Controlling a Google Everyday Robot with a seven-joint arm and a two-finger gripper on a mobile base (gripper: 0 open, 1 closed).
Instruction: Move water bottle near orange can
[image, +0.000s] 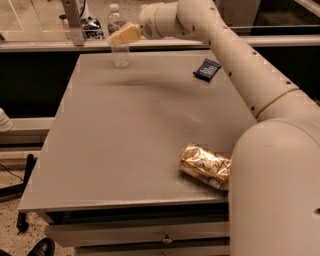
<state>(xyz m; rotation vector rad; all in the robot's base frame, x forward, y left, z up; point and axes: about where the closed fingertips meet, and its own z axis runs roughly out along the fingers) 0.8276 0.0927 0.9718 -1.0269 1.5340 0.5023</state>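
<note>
The water bottle (117, 16) is clear with a white cap and stands upright at the table's far left edge. My gripper (123, 36) has pale yellow tips and sits at the bottle's mid-height, overlapping its label, so only the cap, shoulder and base (121, 58) show. The orange can (205, 166) is crinkly and gold-orange. It lies on its side near the front right of the table, far from the bottle and partly behind my arm.
A small dark blue packet (207, 69) lies at the far right of the grey table (130, 135). My arm (235, 55) stretches across the right side. A glass rail and metal post (73, 20) stand behind the far edge.
</note>
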